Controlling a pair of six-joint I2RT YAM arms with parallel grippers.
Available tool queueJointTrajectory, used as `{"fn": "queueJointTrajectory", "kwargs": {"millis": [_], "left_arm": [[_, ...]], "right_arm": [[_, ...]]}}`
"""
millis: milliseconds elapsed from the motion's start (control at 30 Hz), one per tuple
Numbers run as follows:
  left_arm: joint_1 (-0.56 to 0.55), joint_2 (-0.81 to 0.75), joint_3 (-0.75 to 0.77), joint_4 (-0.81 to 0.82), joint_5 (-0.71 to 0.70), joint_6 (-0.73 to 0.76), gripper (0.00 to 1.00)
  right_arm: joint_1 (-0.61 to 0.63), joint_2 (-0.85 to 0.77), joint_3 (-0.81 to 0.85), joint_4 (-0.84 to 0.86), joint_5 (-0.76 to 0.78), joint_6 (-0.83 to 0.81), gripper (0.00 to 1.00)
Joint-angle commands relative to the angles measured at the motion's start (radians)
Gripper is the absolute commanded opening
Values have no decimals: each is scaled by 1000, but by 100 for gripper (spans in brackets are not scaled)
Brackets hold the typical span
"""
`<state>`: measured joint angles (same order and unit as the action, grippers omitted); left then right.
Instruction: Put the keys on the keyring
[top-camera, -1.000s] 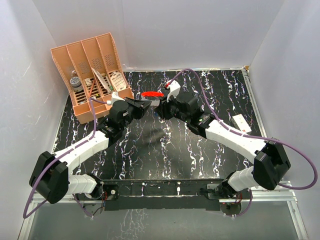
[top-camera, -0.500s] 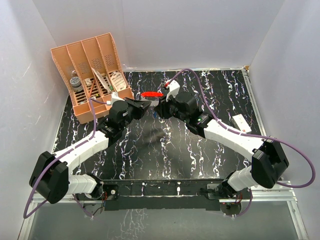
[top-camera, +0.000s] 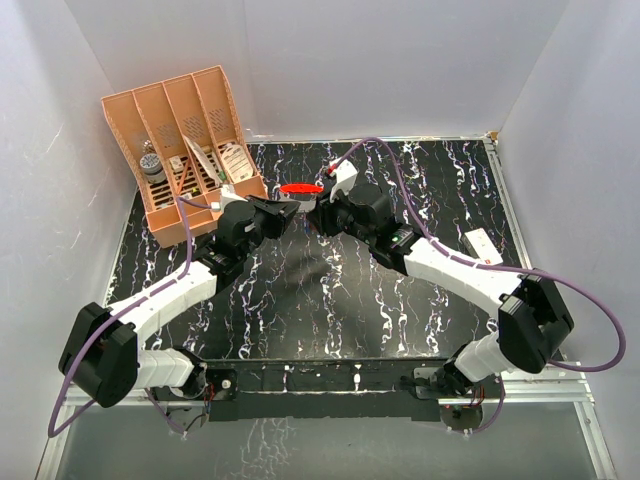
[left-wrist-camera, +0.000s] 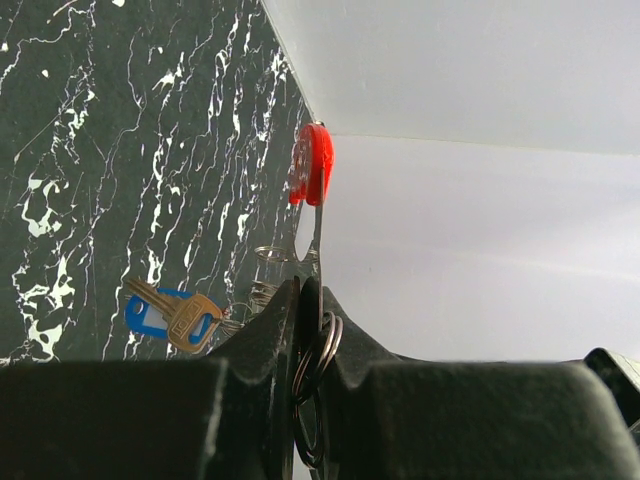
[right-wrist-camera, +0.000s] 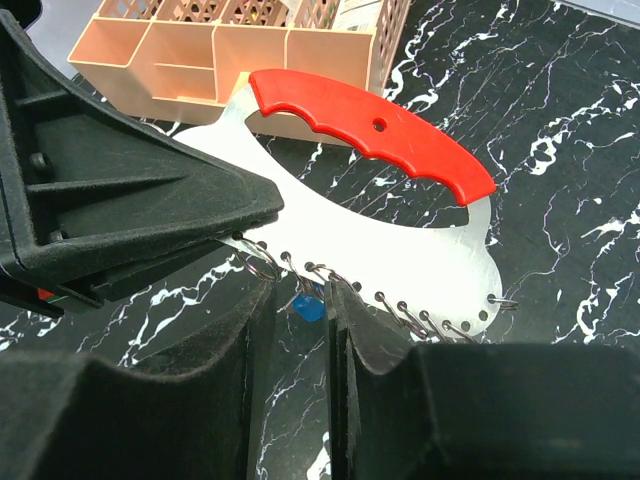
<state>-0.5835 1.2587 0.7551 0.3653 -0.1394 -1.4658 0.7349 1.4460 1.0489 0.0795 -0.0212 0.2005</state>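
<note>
Left gripper is clamped on one corner of the keyring, a flat pale plate with a red grip. It holds the plate up off the black marbled table, in the middle of the far side.

A row of small wire rings hangs along the plate's lower edge.

Right gripper sits just under that row, its fingers a narrow gap apart.

Blue-headed key is close beside the rings and shows inside that gap. I cannot tell whether it hangs from a ring, lies loose or is pinched.

The red-headed key shows in no view.

Judgement: early to middle. The ring plate is presented and steady. No key is confirmed threaded, so both are likely still to do.
</note>
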Motion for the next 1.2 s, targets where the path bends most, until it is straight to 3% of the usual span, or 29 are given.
{"fn": "queueJointTrajectory", "kwargs": {"millis": [0, 367, 1167], "left_arm": [[-4, -27, 7, 60, 44, -9, 0], [-4, -7, -4, 104, 66, -39, 0], [-5, 49, -237, 582, 40, -389, 0]], "right_arm": [[3, 13, 3, 62, 27, -28, 24], [2, 31, 10, 77, 11, -24, 21], [4, 17, -43, 161, 69, -44, 21]]}}
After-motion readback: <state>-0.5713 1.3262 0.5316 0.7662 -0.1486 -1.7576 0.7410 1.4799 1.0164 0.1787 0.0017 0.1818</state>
